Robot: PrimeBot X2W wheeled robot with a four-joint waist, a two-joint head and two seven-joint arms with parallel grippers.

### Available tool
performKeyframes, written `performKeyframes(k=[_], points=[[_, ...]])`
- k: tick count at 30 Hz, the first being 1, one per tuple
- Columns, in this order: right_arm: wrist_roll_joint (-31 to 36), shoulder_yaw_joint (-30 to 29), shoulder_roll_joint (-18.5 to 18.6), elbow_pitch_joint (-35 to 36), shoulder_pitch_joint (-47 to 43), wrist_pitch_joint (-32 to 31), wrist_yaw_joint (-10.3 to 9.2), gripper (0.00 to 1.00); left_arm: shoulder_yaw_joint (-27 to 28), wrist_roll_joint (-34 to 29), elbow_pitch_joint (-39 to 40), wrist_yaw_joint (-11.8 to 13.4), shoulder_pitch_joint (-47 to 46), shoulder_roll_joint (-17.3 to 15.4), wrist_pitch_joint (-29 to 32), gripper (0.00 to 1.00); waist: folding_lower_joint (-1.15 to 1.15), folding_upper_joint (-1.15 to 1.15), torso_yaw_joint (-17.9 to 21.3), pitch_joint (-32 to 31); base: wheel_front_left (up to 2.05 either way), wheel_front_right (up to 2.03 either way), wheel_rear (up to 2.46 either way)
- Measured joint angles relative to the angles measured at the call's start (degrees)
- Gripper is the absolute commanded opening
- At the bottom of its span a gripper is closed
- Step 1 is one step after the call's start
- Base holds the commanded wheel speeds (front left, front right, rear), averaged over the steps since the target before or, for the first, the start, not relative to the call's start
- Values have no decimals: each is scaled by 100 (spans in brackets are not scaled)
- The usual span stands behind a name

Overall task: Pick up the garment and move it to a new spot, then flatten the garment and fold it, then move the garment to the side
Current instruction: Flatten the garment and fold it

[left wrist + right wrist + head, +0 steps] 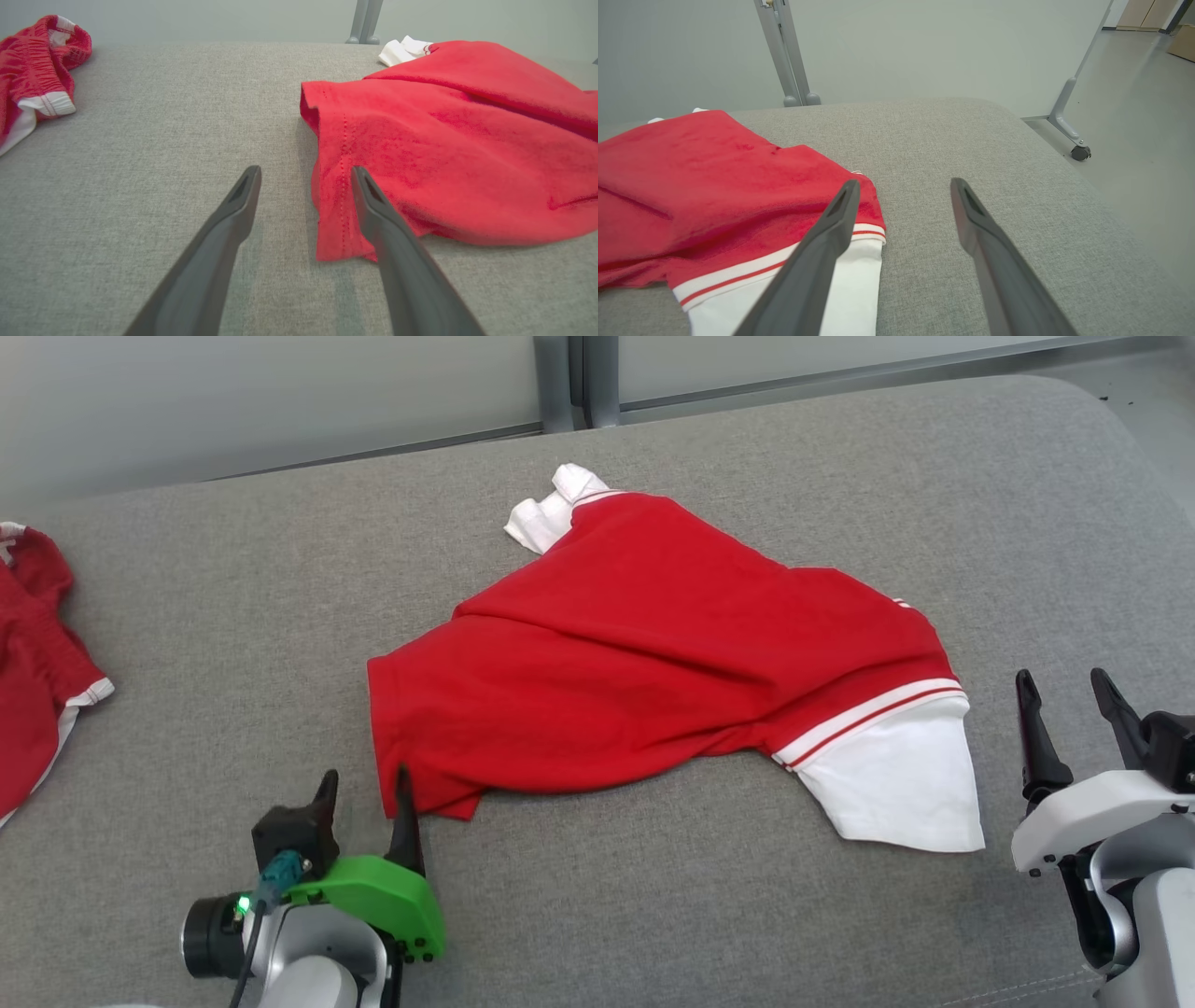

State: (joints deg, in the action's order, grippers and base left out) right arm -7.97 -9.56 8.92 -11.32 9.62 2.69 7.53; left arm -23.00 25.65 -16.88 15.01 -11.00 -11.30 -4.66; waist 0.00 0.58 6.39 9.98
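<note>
A red garment (644, 653) with white sleeves and collar lies rumpled in the middle of the grey cushioned surface (233, 588). It is also in the left wrist view (458, 140) and the right wrist view (700, 186). My left gripper (366, 807) stands open at the garment's near left corner, its right finger against the hem (341, 210), nothing between the fingers (238, 205). At the right, beside the white sleeve (896, 775), my right gripper (1069, 709) is open and empty.
Another red and white piece of clothing (37, 653) lies at the surface's left edge, also in the left wrist view (37, 70). A pale wall and a grey metal post (574, 378) stand behind. The surface's rounded right edge drops to the floor, where a wheeled frame leg (1069, 126) stands.
</note>
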Motion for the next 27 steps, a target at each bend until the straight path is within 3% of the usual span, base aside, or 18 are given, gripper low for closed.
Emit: performKeyframes(k=[10, 22, 23, 25, 26, 27], points=[[-7, 9, 0, -32, -96, 1, 0, 100, -250, 252, 179, -213, 484, 104, 180, 100, 0, 0, -10, -60, 0, 0, 0], [-41, 131, 53, -10, -61, -15, 0, 100, -244, 151, -776, -378, -130, 108, -255, 100, 0, 0, 198, 34, 0, 0, 0], [-41, 125, 57, -8, -61, -18, 0, 100, -289, 104, -847, -397, -178, 108, -289, 65, 0, 0, 210, 42, 0, 0, 0], [-41, 107, 65, -1, -61, -33, 0, 100, -308, 103, -931, -460, -227, 148, -374, 7, 0, 0, 224, 56, 0, 0, 0], [-41, 99, 65, 1, -61, -33, 0, 100, -324, 102, -945, -486, -254, 154, -420, 0, 0, 0, 223, 58, 0, 0, 0], [-41, 83, 65, 5, -62, -33, 0, 100, -325, 101, -934, -497, -284, 154, -489, 0, 0, 0, 217, 57, 0, 0, 0]])
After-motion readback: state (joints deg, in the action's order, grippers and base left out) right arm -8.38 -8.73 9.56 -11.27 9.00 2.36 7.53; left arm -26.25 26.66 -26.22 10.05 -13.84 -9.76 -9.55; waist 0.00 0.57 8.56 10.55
